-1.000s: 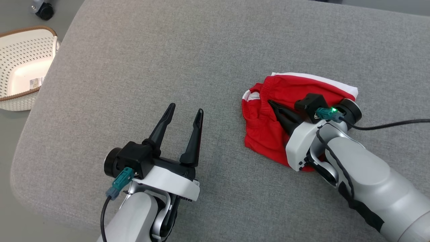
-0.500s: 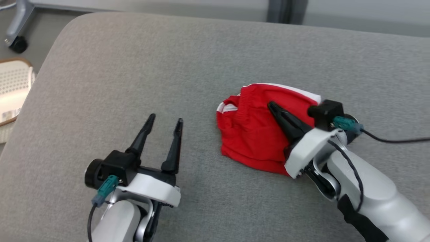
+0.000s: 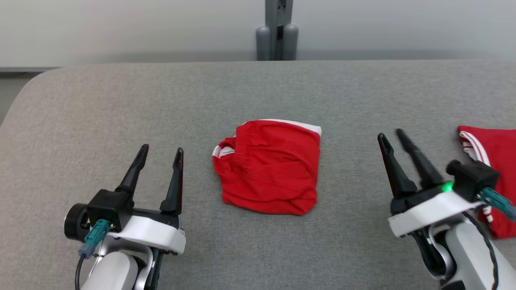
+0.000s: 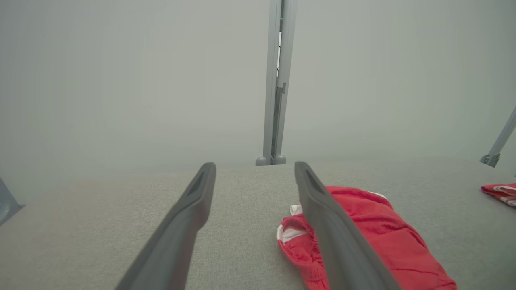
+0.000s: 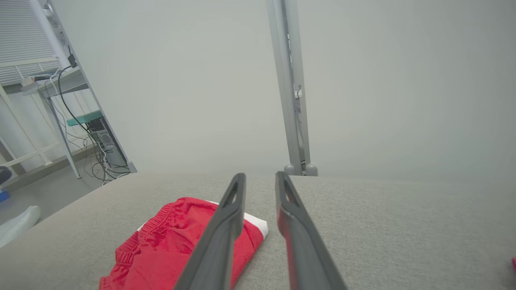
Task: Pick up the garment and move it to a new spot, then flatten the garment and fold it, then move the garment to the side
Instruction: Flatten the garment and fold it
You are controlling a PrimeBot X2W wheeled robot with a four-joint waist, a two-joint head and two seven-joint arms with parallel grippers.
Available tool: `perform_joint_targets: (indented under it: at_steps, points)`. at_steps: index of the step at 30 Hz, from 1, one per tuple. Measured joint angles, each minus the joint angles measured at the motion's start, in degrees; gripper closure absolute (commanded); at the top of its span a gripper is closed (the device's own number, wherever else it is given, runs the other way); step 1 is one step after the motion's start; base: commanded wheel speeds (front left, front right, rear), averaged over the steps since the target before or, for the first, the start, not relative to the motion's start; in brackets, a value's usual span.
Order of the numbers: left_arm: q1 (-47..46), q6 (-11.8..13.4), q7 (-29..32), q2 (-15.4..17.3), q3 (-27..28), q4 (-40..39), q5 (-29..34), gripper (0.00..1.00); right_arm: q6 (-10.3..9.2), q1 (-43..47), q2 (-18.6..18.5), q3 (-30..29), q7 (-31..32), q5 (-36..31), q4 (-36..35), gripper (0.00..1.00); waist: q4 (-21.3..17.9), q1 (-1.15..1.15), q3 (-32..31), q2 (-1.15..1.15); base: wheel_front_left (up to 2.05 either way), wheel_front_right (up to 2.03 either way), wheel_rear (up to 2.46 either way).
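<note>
Grey upholstery point(image 3: 121, 100) stretches across our whole workspace, with one pale post point(image 3: 277, 32) standing behind it. The garment point(image 3: 268, 167) lies on the cloth between our arms as a compact red packet with its white trim tucked at the edges. We judge the pick-up, flattening and folding done. Whether this is its final spot at the side we cannot tell, so a last shift may remain. Our left gripper point(image 3: 162, 150) is spread wide and empty, well clear of the fabric. Our right gripper point(image 3: 390, 135) has its fingers only narrowly parted, also holding nothing. We count two red garments, the second red piece point(image 3: 498, 161) lying at the far right, and two grippers.
</note>
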Motion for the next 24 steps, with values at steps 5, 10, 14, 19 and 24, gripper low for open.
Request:
perform_joint_targets:
  at_steps: [5, 10, 14, 19, 24]
  points:
    - [1.8, 0.6, 0.7, 1.3, 0.5, -1.5, -0.3, 0.00, -0.01, 5.9, 1.4, -7.0, 0.4, -4.1, -3.8, 0.00, -2.3, 0.00, -2.0, 0.00, 0.00, 0.00, 0.00]
    - [3.5, 1.3, 1.9, 2.4, 0.7, -2.6, -0.5, 0.00, -0.01, 11.9, 2.9, -12.4, 3.0, -7.3, -7.9, 0.00, -3.5, 0.00, -3.6, 0.00, 0.00, 0.00, 0.00]
    - [4.5, 1.7, 2.4, 2.6, 0.7, -3.3, -0.9, 0.00, -0.01, 15.8, 4.1, -15.0, 4.9, -9.1, -11.5, 0.00, -3.6, 0.00, -4.5, 0.00, 0.00, 0.00, 0.00]
    - [5.7, 2.1, 2.6, 2.9, 0.7, -3.9, -1.2, 0.00, 0.00, 18.0, 5.2, -16.5, 6.9, -10.3, -14.6, 0.00, -3.8, 0.00, -5.0, 0.00, 0.00, 0.00, 0.00]
    - [6.2, 2.4, 3.1, 3.0, 0.4, -4.2, -1.2, 0.00, -0.01, 18.6, 5.8, -17.0, 8.0, -10.7, -16.5, 0.00, -3.7, 0.00, -5.1, 0.00, 0.00, 0.00, 0.00]
